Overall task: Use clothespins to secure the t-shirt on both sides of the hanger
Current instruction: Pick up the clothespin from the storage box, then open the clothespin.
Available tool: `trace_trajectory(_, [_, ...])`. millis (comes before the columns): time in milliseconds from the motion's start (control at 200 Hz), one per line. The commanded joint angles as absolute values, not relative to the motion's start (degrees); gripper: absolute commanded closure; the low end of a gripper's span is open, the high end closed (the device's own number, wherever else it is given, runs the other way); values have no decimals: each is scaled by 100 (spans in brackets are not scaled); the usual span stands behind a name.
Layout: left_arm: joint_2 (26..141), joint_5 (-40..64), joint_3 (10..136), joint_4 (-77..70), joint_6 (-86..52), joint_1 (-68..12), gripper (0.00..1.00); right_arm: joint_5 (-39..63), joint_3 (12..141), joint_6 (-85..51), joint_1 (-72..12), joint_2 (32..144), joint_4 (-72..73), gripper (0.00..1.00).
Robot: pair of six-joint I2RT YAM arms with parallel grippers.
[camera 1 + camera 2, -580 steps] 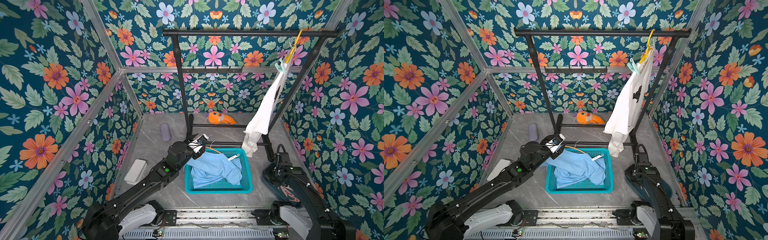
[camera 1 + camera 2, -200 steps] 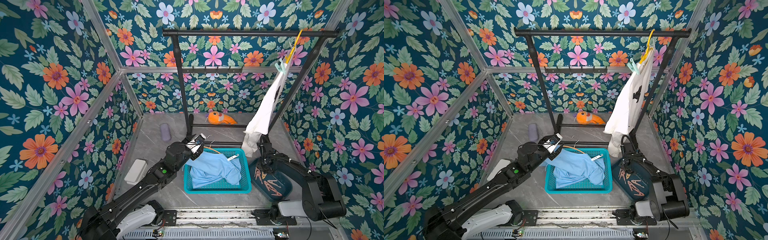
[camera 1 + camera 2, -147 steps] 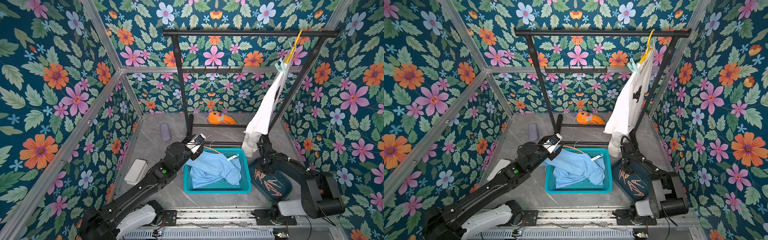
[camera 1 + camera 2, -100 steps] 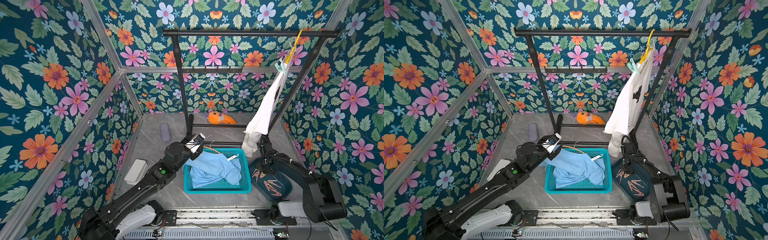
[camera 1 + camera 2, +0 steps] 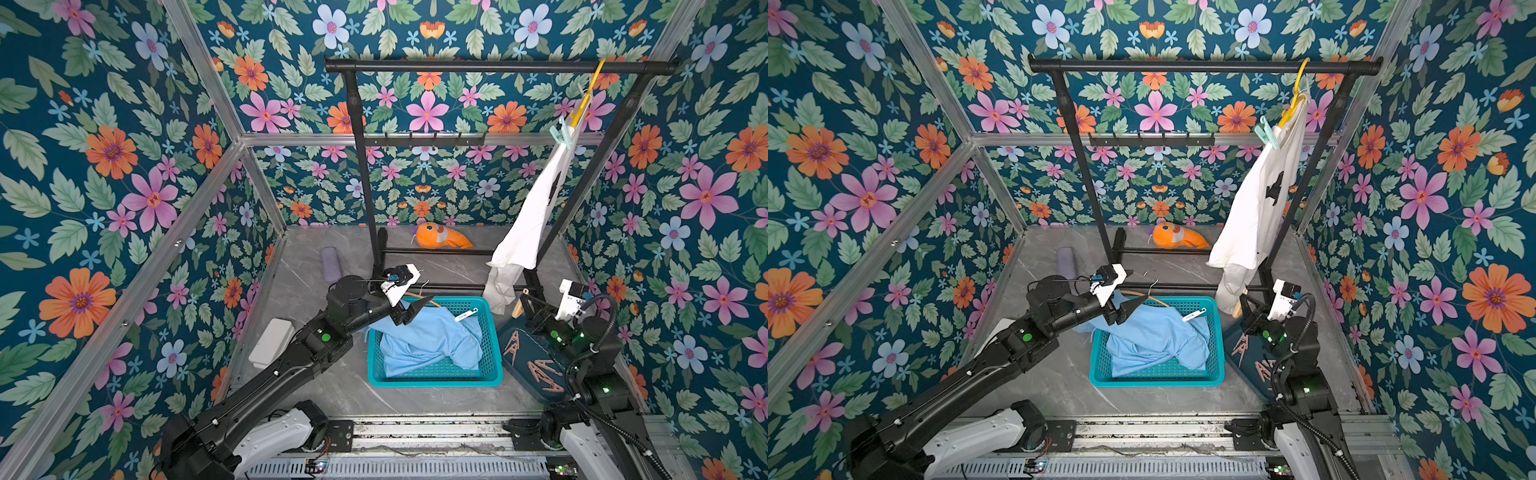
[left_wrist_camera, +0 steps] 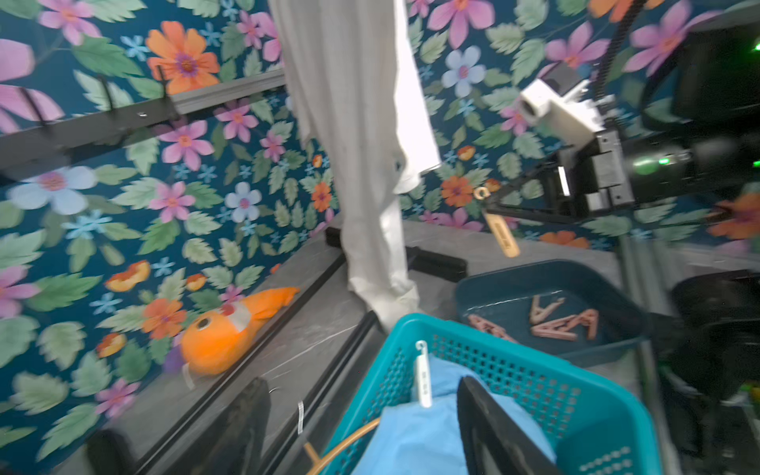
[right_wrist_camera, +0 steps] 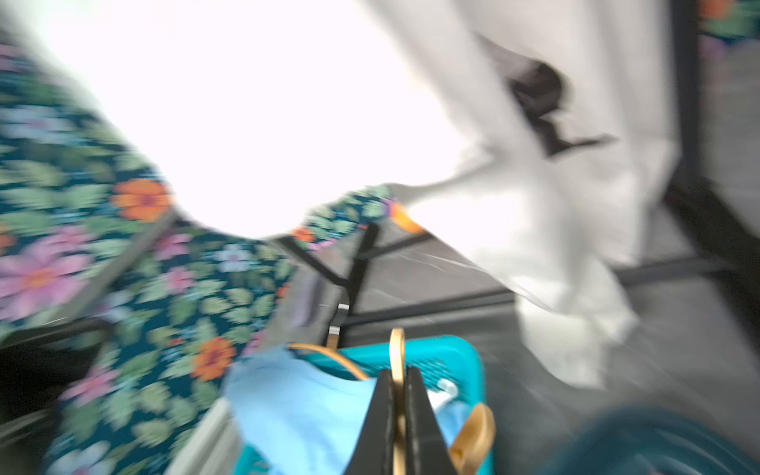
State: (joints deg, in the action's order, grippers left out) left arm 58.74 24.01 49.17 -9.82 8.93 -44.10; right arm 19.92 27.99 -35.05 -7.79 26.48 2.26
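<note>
Clothespins (image 6: pixel 553 325) in dark tray (image 6: pixel 493 294)

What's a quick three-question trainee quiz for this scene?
1. True or false: the right claw is shut on a tan clothespin.
2. What colour is the clipped clothespin at the top of the hanging white t-shirt? A pink, B mint green, C white.
3. Fill in: the spare pink clothespins lie in the dark ___.

Key: 1 true; 2 B; 3 tray.
</note>
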Motion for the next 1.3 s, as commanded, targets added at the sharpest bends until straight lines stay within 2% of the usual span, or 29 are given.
trace_trajectory(0, [6080, 3997, 4948, -1972, -52, -4485, 23, 3804, 2902, -4006, -971, 3042, 3466, 100])
trace_trajectory(65, [6254, 4372, 4993, -2291, -245, -4576, 19, 4216, 3181, -3816, -1432, 3528, 3991, 100])
trace_trajectory(195, [6483, 4488, 5106, -2577, -448, -4726, 15, 4141, 3601, -2839, -2506, 4141, 4255, 100])
trace_trajectory(280, [6601, 4530, 5134, -2826, -595, -4779, 14, 4190, 3788, -2585, -2880, 4427, 4553, 100])
trace_trajectory(445, [6700, 4713, 5162, -3161, -887, -4843, 18, 4427, 3889, -2884, -2953, 4937, 5487, 100])
trace_trajectory(765, [6908, 4951, 5289, -3572, -1458, -4887, 29, 4734, 3894, -2893, -3041, 5342, 6235, 100])
trace_trajectory(846, [6926, 4915, 5350, -3468, -1433, -4892, 35, 4869, 3902, -2968, -3057, 5418, 6325, 100])
trace_trajectory(931, [6943, 4940, 5395, -3454, -1469, -4893, 47, 4955, 3894, -3055, -3085, 5487, 6451, 100])
trace_trajectory(1026, [6963, 4939, 5426, -3432, -1525, -4896, 54, 5025, 3894, -3094, -3111, 5548, 6571, 100])
trace_trajectory(1296, [7005, 4999, 5471, -3317, -1509, -4891, 85, 5146, 3889, -3085, -3164, 5651, 6781, 100])
